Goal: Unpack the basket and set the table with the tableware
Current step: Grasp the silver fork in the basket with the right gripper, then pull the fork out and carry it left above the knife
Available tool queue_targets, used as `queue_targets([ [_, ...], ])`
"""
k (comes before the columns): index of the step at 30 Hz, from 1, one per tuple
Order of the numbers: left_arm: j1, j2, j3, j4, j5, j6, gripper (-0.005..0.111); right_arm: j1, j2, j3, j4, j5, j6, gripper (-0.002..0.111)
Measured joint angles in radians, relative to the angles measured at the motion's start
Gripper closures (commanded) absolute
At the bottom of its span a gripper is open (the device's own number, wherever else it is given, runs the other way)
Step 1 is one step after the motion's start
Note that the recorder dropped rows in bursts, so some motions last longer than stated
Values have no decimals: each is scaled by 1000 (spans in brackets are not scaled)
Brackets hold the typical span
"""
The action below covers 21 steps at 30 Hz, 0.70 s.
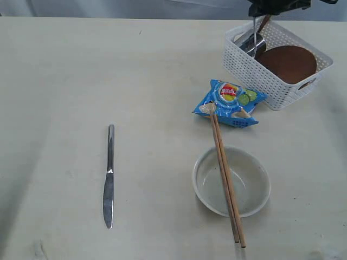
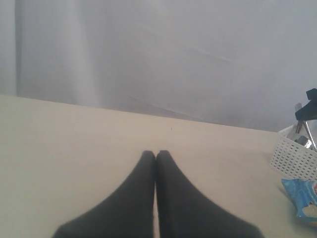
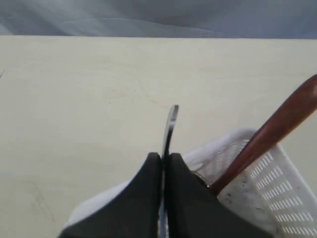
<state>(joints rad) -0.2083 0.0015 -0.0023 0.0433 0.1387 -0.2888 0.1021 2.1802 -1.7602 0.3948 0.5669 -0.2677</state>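
Observation:
The white basket [image 1: 255, 70] stands at the table's [image 1: 65, 81] far right and holds the reddish-brown plate [image 1: 287, 64], a steel cup [image 1: 252, 44] and a dark red spoon [image 1: 264, 23]. My right gripper [image 3: 163, 156] hangs over the basket's far corner, shut on a thin steel fork handle [image 3: 171, 121] that hangs down in front of the cup [image 1: 255, 31]. The spoon [image 3: 270, 131] leans beside it. On the table lie the knife [image 1: 109, 176] and the white bowl [image 1: 209, 189], with chopsticks [image 1: 226, 184] laid across it. My left gripper [image 2: 155, 153] is shut and holds nothing, well above the tabletop.
A blue snack bag [image 1: 230, 103] lies between the basket and the bowl, under the far tips of the chopsticks. The left wrist view catches the basket [image 2: 292, 158] and the bag [image 2: 303, 196] at its edge. A pale curtain backs the table.

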Motion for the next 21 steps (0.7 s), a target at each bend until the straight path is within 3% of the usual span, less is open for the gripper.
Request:
queue_targets([
  [21,0,0,0,0,0,0,107,0,-147,0,-128,83,60,109],
])
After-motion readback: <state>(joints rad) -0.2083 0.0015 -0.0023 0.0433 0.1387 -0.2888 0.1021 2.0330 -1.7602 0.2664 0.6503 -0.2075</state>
